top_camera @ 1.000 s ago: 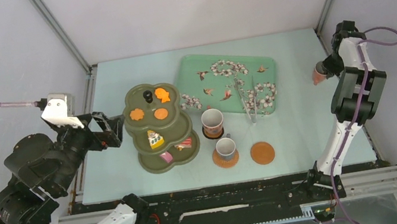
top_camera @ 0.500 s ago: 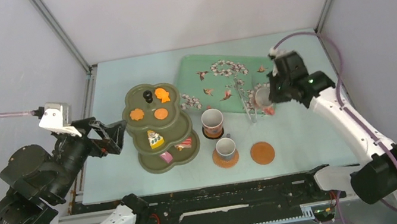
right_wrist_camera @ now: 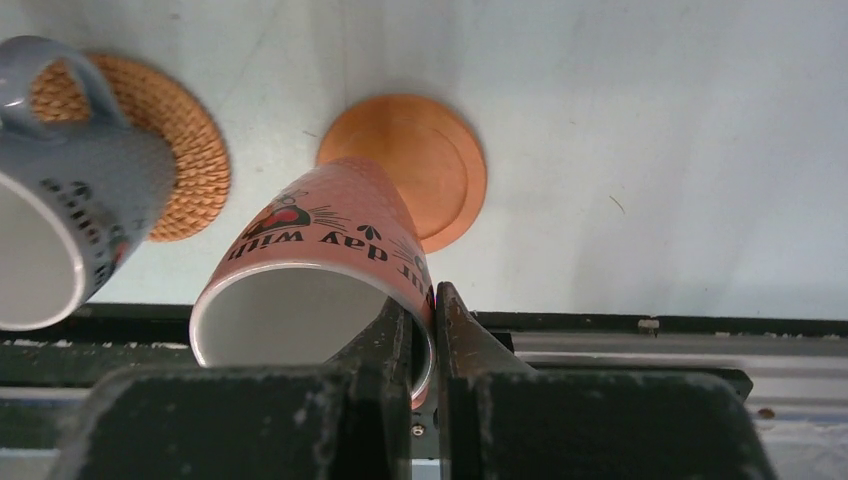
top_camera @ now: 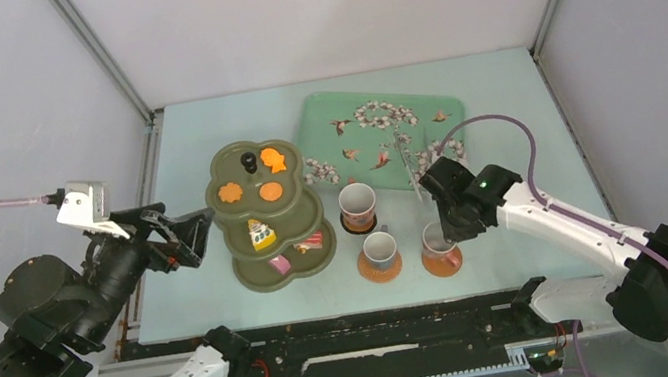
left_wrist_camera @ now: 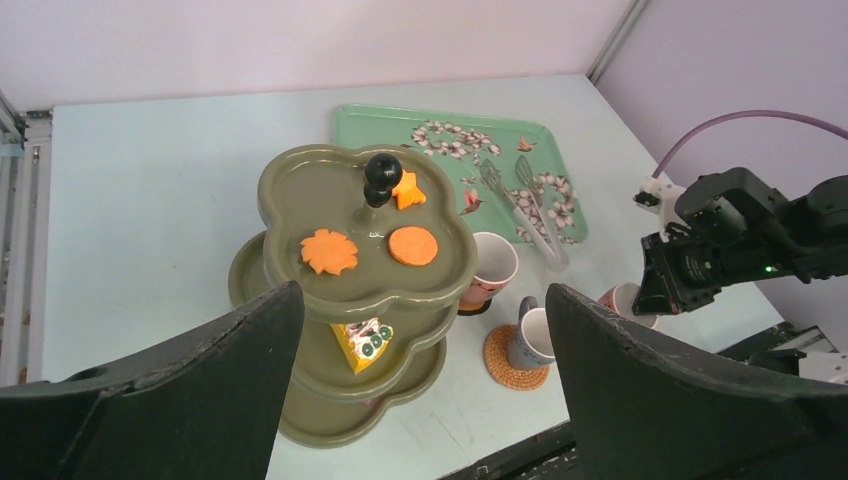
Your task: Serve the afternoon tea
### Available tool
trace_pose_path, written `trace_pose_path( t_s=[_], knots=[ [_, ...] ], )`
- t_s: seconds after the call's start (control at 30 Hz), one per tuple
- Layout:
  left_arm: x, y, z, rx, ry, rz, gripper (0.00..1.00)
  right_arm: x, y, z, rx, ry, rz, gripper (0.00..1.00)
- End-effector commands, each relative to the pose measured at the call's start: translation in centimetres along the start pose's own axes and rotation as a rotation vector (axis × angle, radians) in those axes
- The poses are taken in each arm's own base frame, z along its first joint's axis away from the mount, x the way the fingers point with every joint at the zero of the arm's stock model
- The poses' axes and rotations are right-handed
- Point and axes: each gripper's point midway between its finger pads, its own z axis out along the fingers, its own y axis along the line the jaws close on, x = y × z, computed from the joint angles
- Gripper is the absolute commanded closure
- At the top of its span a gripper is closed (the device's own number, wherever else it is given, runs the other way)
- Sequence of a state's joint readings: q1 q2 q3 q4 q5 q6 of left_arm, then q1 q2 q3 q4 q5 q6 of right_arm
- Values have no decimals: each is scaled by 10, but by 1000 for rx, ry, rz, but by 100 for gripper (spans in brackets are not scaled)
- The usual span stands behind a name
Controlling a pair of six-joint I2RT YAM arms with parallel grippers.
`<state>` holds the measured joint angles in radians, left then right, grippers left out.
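The right gripper has swept in from the far right edge and is down low. It pinches the pink cup by the rim, tilted, base over the orange coaster, so the last cup looks nearly served. Just left, the grey cup on its woven coaster sits close enough to bump. Beyond stand the third cup and the tongs. Far left, the left gripper hangs spread wide by the stand.

In the right wrist view the grey cup is cut off by the left edge, the pink cup hides the lower left part of the flat brown coaster, and in the left wrist view the top plate of the green stand hides most of its lower plates.
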<state>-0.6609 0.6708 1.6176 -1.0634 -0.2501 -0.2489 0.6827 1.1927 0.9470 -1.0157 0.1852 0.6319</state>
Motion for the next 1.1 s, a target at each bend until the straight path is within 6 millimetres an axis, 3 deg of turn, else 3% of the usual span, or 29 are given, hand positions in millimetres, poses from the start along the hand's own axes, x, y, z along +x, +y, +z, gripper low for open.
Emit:
trace_pose_path(
  t_s=[0.0, 0.57, 0.9, 1.07],
  knots=[
    [-3, -9, 1, 42, -8, -35, 2, -7, -8, 3, 57, -62, 99, 100],
    [-4, -7, -5, 29, -15, -75, 2, 12, -21, 27, 113, -18, 113, 100],
    [-4, -10, -3, 37, -9, -88, 2, 6, -10, 18, 44, -63, 124, 100],
    [-4, -12, -1, 45, -6, -93, 2, 8, -12, 26, 70, -42, 104, 100]
  ],
)
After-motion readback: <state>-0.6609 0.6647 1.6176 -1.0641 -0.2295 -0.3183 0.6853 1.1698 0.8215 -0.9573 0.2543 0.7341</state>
